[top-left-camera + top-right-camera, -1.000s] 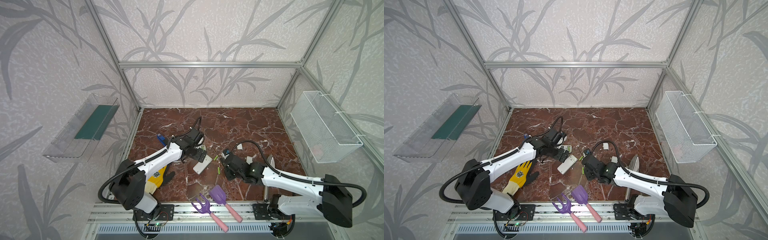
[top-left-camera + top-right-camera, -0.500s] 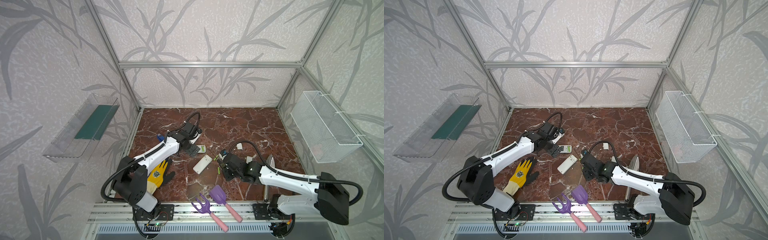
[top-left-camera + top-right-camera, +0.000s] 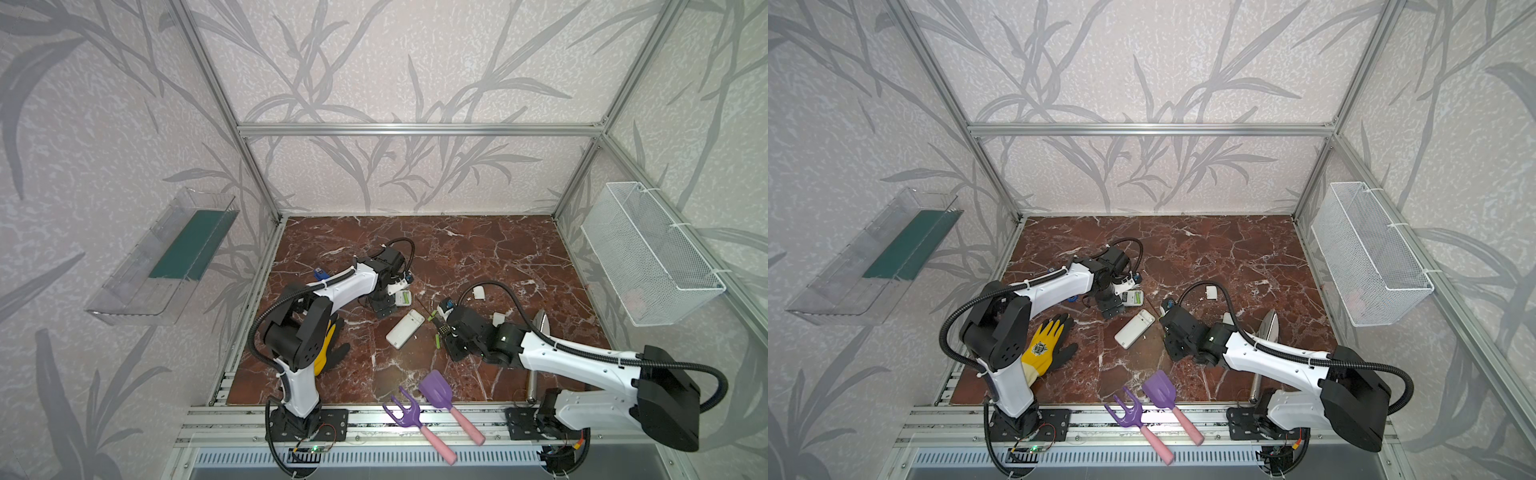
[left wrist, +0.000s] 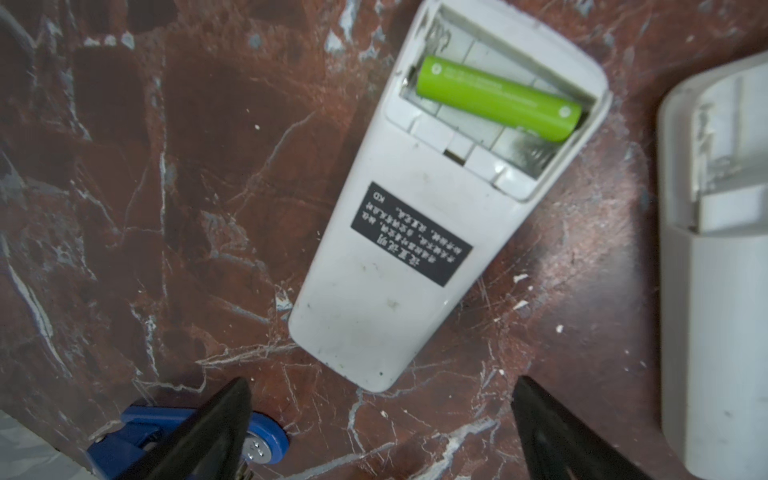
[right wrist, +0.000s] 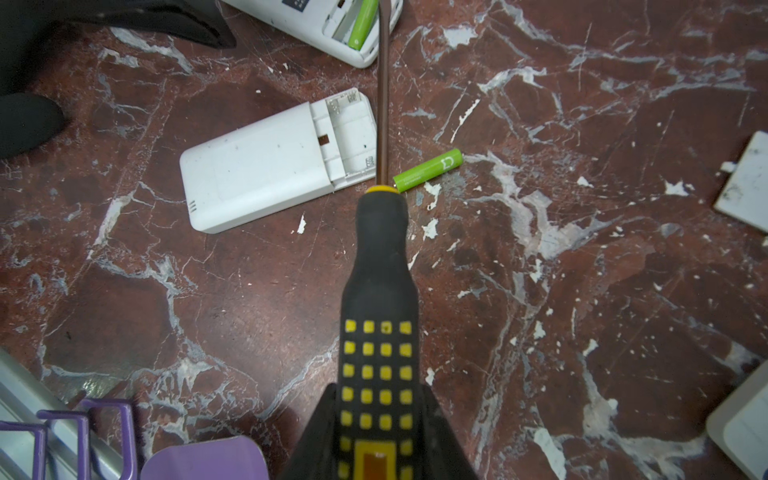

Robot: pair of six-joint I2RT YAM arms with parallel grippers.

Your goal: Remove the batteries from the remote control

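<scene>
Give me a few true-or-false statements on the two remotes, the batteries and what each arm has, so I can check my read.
1. The right gripper holds the screwdriver. True.
2. The left gripper is shut on a battery. False: its fingers stand apart, holding nothing.
3. One battery lies in the labelled remote. True.
4. The plain remote holds two batteries. False: its open compartment is empty.
5. A loose battery lies on the table beside the plain remote. True.
</scene>
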